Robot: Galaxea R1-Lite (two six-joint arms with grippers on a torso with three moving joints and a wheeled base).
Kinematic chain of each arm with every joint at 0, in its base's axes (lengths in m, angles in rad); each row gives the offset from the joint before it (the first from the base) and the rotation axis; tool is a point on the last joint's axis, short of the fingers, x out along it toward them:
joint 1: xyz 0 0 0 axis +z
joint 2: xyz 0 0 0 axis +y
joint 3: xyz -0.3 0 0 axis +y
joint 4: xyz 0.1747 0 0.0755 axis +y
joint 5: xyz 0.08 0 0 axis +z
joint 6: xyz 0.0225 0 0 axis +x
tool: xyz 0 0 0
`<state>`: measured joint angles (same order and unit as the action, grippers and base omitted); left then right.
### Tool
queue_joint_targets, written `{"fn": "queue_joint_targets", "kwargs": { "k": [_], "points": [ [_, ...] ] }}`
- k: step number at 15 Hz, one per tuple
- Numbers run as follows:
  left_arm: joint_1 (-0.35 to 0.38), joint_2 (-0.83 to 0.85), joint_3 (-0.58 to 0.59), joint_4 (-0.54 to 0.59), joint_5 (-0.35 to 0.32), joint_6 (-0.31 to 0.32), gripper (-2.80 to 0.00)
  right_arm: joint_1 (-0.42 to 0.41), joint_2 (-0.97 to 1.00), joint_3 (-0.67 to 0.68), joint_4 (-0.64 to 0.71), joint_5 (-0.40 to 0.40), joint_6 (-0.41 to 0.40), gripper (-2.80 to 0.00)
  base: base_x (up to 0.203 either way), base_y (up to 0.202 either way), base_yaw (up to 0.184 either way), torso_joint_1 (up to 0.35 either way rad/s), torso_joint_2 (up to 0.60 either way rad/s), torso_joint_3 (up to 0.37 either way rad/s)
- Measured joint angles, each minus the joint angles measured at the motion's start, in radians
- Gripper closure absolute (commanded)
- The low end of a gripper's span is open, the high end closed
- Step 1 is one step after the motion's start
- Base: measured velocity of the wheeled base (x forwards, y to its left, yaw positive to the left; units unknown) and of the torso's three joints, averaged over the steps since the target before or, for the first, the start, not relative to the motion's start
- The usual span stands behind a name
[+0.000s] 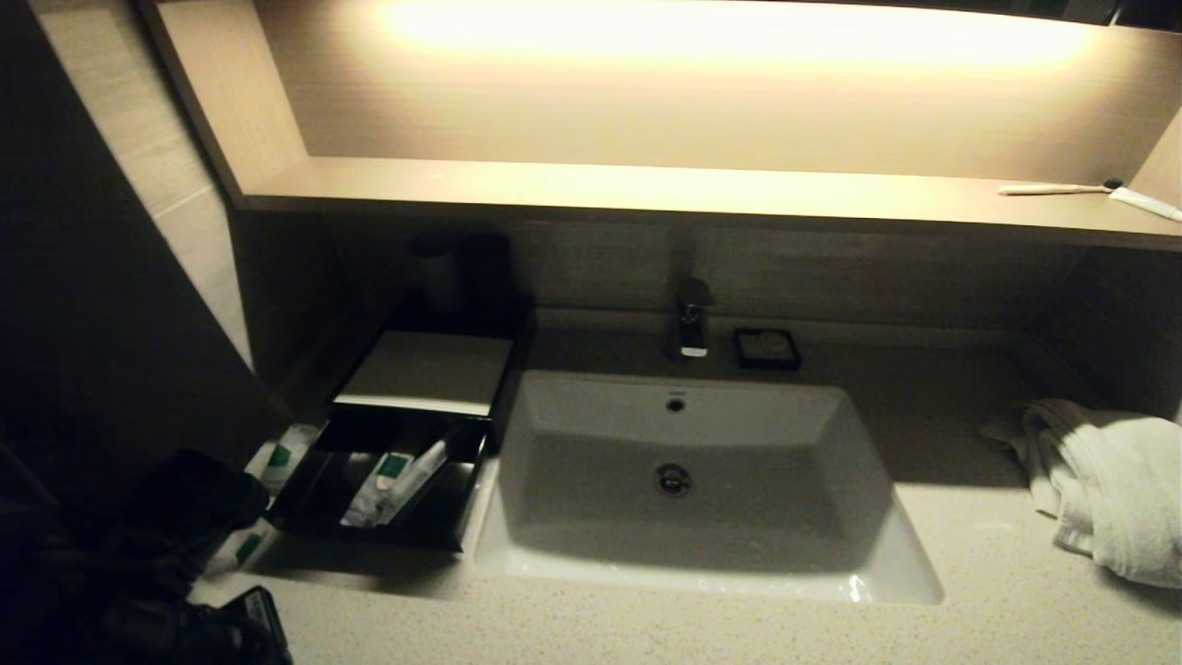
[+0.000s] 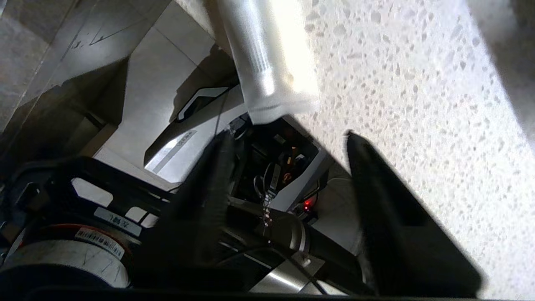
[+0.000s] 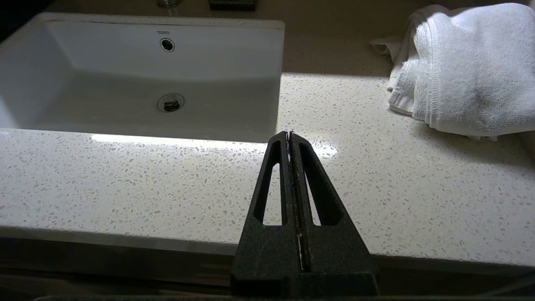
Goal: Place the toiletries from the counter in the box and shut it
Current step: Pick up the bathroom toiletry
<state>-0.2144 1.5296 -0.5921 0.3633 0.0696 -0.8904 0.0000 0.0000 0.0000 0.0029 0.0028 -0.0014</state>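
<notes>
Head view gives us the black box (image 1: pixel 420 388), its drawer (image 1: pixel 388 494) slid out with white sachets (image 1: pixel 392 476) inside, just left of the sink basin (image 1: pixel 683 480). More sachets (image 1: pixel 284 453) lie on the counter (image 1: pixel 646 628) left of the drawer. Our left gripper (image 2: pixel 288 138) stands spread near a white tube (image 2: pixel 271 62) (not touching it). Right of the basin, our right gripper (image 3: pixel 289 134) is pressed together near a white towel (image 3: pixel 464 67).
</notes>
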Motion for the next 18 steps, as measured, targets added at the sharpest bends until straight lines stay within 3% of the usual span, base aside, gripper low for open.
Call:
{"fn": "queue_joint_targets", "kwargs": {
  "k": [6, 18],
  "points": [
    [0.085, 0.072, -0.01, -0.069, 0.001, 0.001, -2.8, 0.0, 0.0, 0.0, 0.0, 0.0, 0.0, 0.0, 0.0, 0.0, 0.0, 0.0, 0.0, 0.0],
    [0.158, 0.147, -0.024, -0.1, -0.002, -0.006, -2.8, 0.0, 0.0, 0.0, 0.0, 0.0, 0.0, 0.0, 0.0, 0.0, 0.0, 0.0, 0.0, 0.0]
  ]
}}
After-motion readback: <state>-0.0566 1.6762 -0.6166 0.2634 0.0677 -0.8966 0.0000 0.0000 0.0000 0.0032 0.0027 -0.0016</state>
